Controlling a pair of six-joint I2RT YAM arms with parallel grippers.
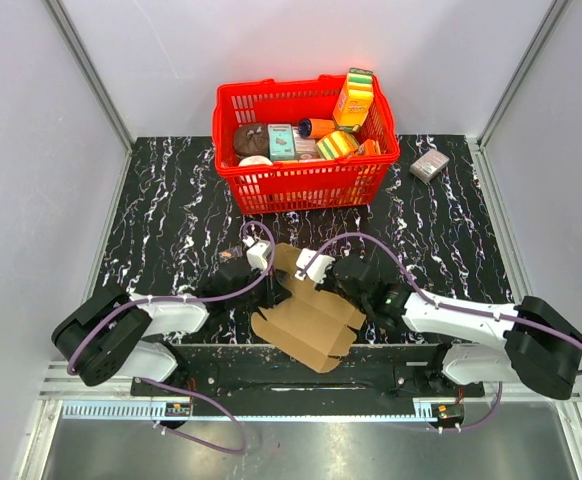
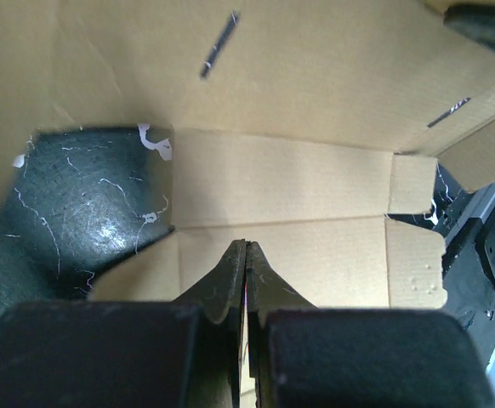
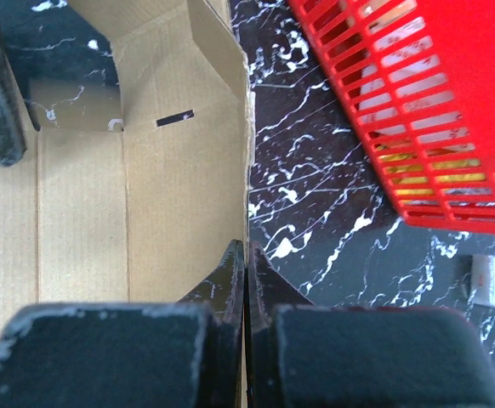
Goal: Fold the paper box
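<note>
Left claw (image 2: 246,251) pinching the paper box (image 2: 281,183) edge, right claw (image 3: 245,255) clamped likewise, grip points hidden from overhead

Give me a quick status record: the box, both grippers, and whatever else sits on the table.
paper box: open brown sheet between the arms, not yet a carton
left gripper: shut on one edge of the paper box
right gripper: shut on another edge
red basket: behind the paper box, apart from it
small grey box: right of the red basket, untouched
</note>
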